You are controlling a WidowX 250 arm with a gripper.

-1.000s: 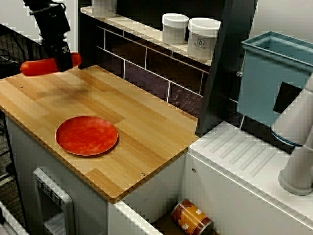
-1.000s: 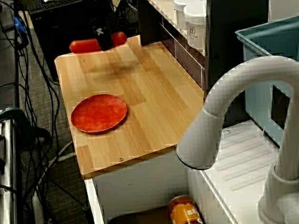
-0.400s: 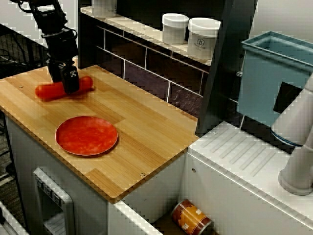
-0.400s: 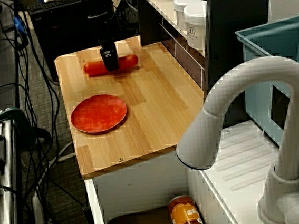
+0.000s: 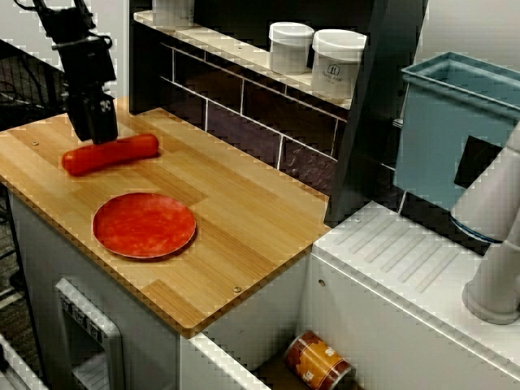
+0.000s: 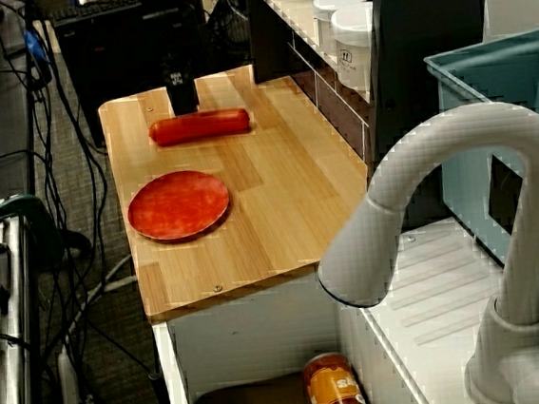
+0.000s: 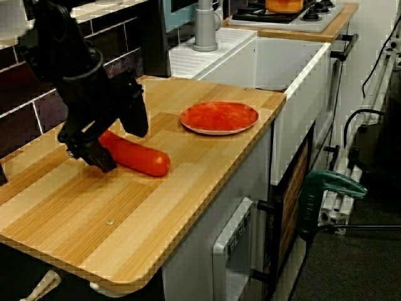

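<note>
1. Now, one sausage point(image 5: 111, 153) lies on the table point(image 5: 244, 219), one plate point(image 5: 144, 225) near it, three jars point(image 5: 290, 47) on the shelf point(image 5: 236, 50).
2. My gripper point(image 5: 96, 134) hangs spread just above the sausage, with bare table all around it.

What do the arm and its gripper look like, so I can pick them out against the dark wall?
The arm is matt black all over, made of thick, blocky segments. The gripper is black too, with two broad, flat fingers. A small white marking sits on the gripper's side, the only light spot on it.
</note>
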